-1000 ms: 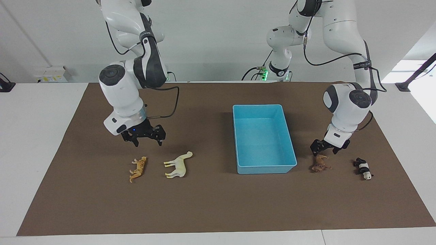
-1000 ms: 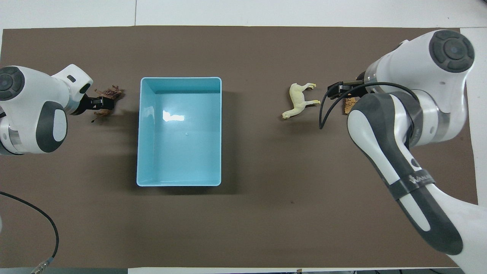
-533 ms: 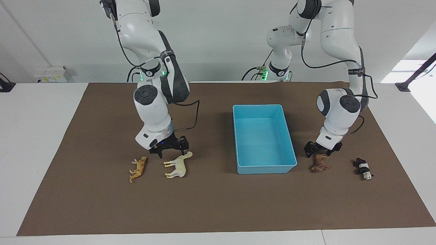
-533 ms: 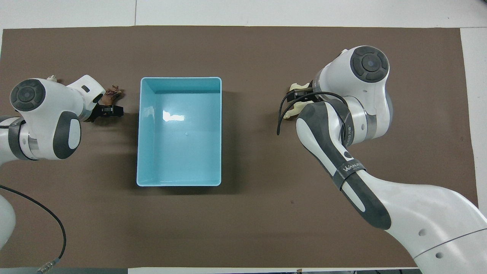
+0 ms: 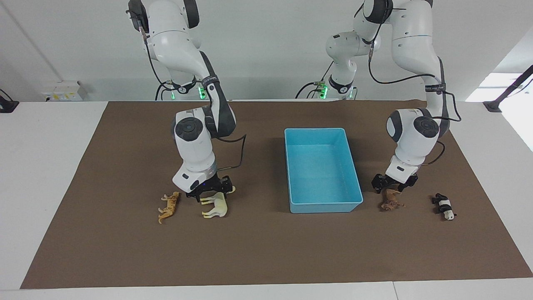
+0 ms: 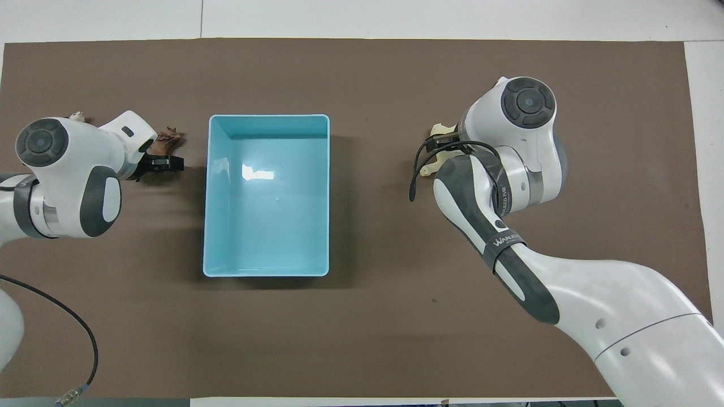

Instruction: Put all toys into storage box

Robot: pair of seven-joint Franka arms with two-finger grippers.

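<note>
My left gripper point(image 5: 393, 186) is low over the lion point(image 5: 391, 203), which lies on the mat directly beneath it, its visible part just past my tips on the side away from my base. I cannot tell whether this gripper is spread or already pinching the toy, nor which way the lion's body runs. The panda point(image 5: 444, 206) lies near, out toward my left arm's end of the table. The storage box point(image 5: 325, 206) sits just beside this gripper, toward the table's middle, with no toys in it. I judge that carry to be short.

My right gripper point(image 5: 209, 192) is down at the horse point(image 5: 216, 206) with its fingers spread wide, not yet gripping. The horse lies on its side right under them. Its body runs roughly toward and away from my base, head at the nearer end. Its legs point at the tiger point(image 5: 168, 206), which lies just outside the finger on that side. My fingers stand across the horse's body, so closing should catch its narrow width. The box is well apart from this gripper, so my left arm is the nearer one.
</note>
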